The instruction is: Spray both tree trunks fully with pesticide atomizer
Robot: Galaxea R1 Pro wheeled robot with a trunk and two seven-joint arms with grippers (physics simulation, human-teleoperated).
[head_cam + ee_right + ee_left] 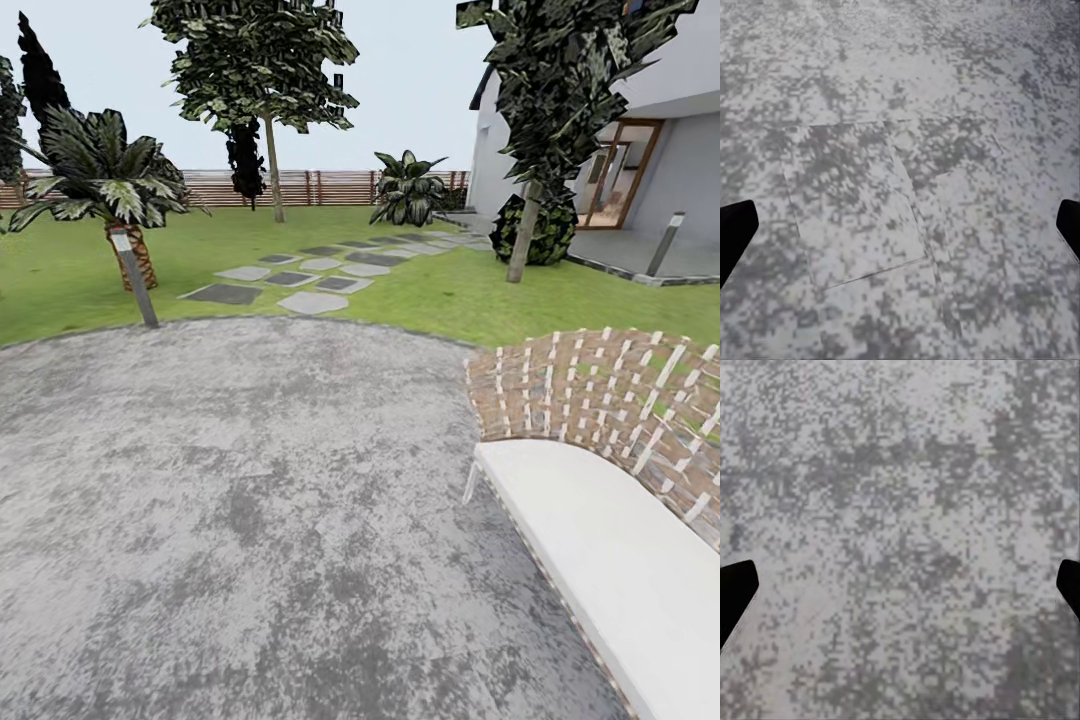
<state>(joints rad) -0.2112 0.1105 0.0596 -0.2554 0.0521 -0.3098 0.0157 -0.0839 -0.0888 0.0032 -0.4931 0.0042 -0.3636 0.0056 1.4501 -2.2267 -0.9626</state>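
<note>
Two tall trees stand on the lawn (60, 280). One tree's slim grey trunk (273, 170) rises far back near the fence; the other trunk (522, 238) leans at the right, by the house. The pesticide atomizer is out of view. Over mottled grey paving (900, 472), my left gripper (900, 589) is open, its black fingertips (733, 592) far apart with nothing between them. My right gripper (900, 229) is open too, above a paler square patch (855, 202) of the paving.
A white bench (600, 560) with a woven back stands close at the right. A slanted lamp post (135, 278) and a palm (110, 185) stand at the paving's far left edge. Stepping slabs (300, 278) lead across the grass towards the slat fence (330, 187) and house (640, 160).
</note>
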